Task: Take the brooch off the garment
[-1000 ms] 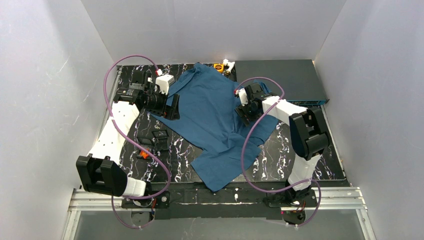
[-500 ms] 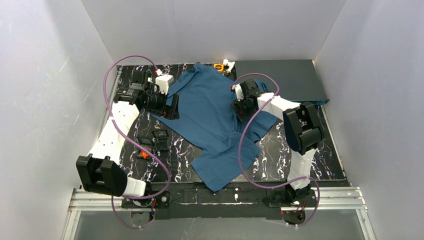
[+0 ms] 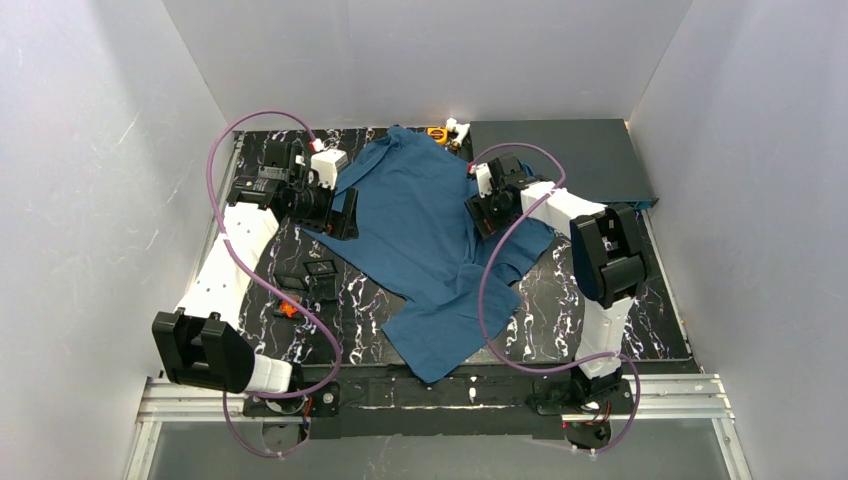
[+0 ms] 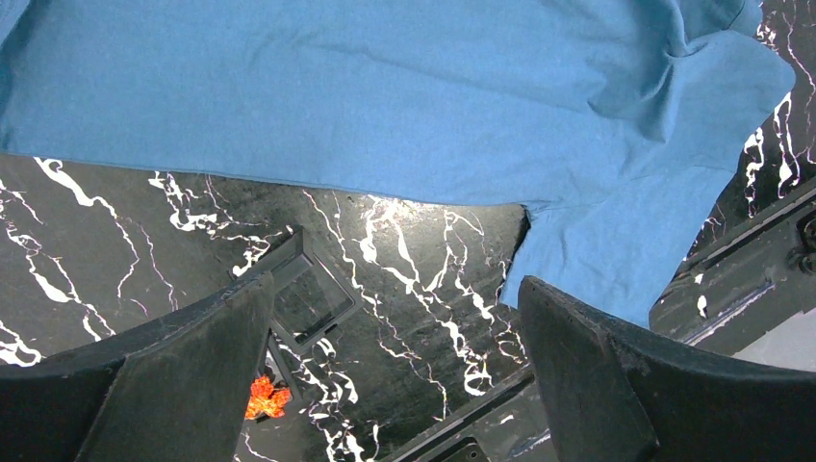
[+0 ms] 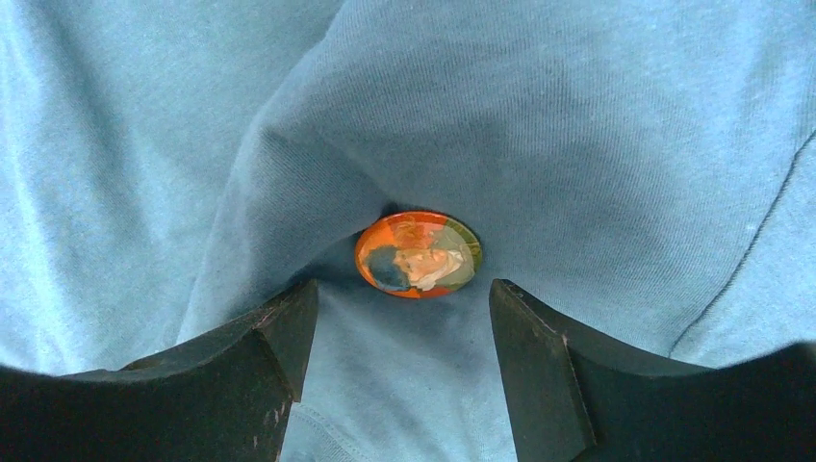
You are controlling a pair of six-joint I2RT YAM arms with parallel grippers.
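The garment (image 3: 420,235), a large teal-blue T-shirt, lies spread across the middle of the black marbled table. An oval brooch (image 5: 419,254), orange-rimmed with a pale picture on it, sits on a rumpled fold of the garment (image 5: 577,115). My right gripper (image 5: 399,298) hovers open just short of the brooch, a finger on either side and nothing between them. In the top view the right gripper (image 3: 488,208) is over the shirt's right part. My left gripper (image 3: 345,215) stands wide open and holds nothing at the garment's left hem (image 4: 385,96).
Small black square frames (image 3: 320,270) and an orange leaf-shaped piece (image 4: 265,397) lie on the table left of the shirt. A dark grey flat box (image 3: 570,150) fills the back right corner. A small yellow and white object (image 3: 447,130) sits at the back edge.
The right arm's wrist has shifted a little toward the back over the garment, and its elbow has swung. The left arm has not moved.
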